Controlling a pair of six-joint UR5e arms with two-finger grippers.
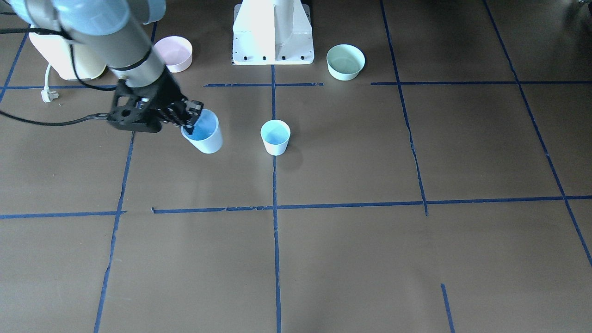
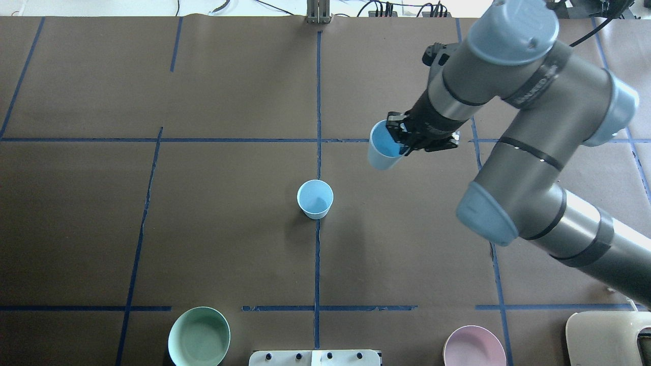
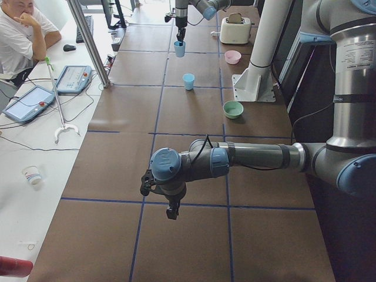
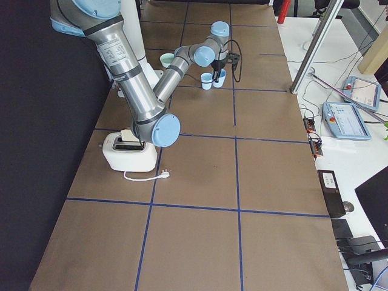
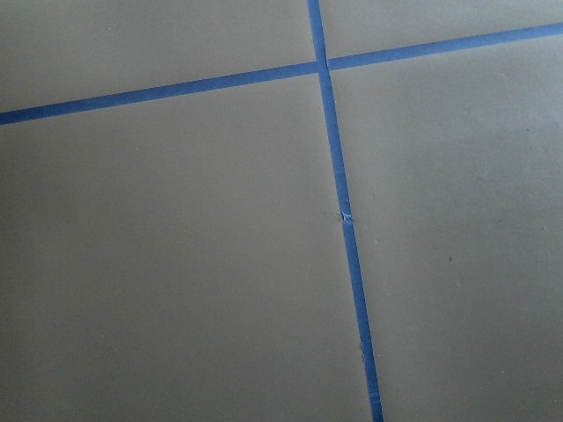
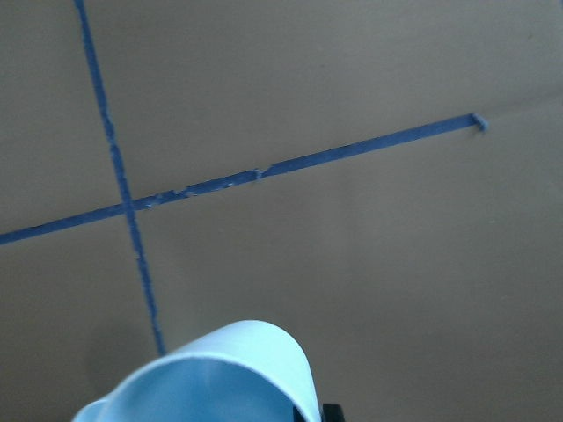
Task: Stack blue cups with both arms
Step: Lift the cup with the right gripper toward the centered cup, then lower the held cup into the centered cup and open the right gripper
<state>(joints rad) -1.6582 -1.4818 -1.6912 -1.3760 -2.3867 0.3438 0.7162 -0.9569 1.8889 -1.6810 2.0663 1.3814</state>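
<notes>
Observer: Cups first. Where?

Recorder: Standing cup (image 2: 315,199) upright on table (image 2: 229,244), on centre tape (image 2: 317,264). Held cup (image 2: 381,153) at right gripper (image 2: 402,138), tilted, well apart from the standing one.

Observer: Grip?

Recorder: Right gripper pinches the held cup's rim, one finger (image 1: 195,108) outside and one inside. From overhead most of it is in view. Right wrist camera catches the held cup's rim, inside and outer wall, cut off at its bottom edge. In the left side view the base looks clear of the table, but it is small and far, so not certain.

Observer: Left gripper?

Recorder: Left gripper (image 3: 171,211) shows only in the left side view, pointing down over the table, far from both cups. Wide or narrow: cannot tell. Its wrist camera gives just table and crossing tape.

Observer: Rest?

Recorder: Pink bowl (image 1: 173,53) and green bowl (image 1: 345,61) flank pedestal (image 1: 273,32). Overhead view cuts off the pink bowl at its bottom edge. Toaster (image 1: 69,64) is half hidden behind right arm (image 1: 115,41) in the front view.
</notes>
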